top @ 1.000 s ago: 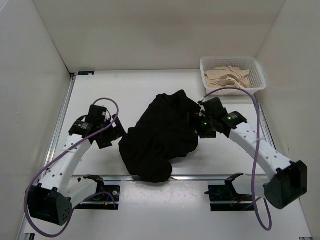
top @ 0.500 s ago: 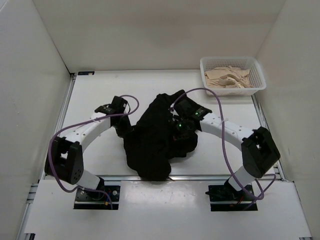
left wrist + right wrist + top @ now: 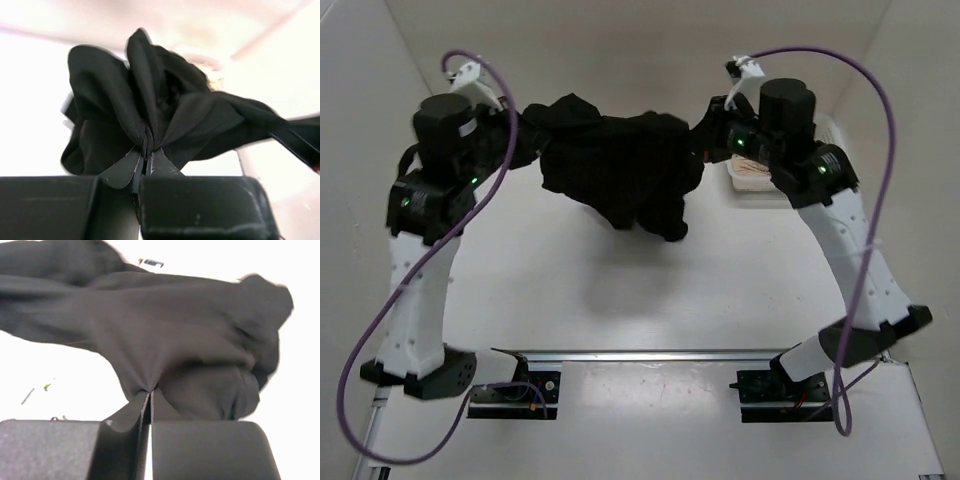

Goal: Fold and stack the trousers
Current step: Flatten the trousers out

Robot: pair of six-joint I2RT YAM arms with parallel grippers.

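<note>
While the left gripper (image 3: 147, 159) and right gripper (image 3: 150, 399) are each pinching shut on a bunched edge, the trousers (image 3: 620, 178) are hanging slung between them above the table (image 3: 620, 290), seemingly so the cloth drops open for folding.

One pair of black trousers (image 3: 620, 170). Two hands, the left hand (image 3: 147, 150) and the right hand (image 3: 150, 396), each with two fingers and one fold of the cloth between them. Two arms, the left arm (image 3: 420, 270) and the right arm (image 3: 850, 250). Two purple cables, one per arm. One white basket (image 3: 756, 191) just beside the right hand; the beige garments (image 3: 750, 172) inside cannot be counted. One counter (image 3: 620, 290).
</note>
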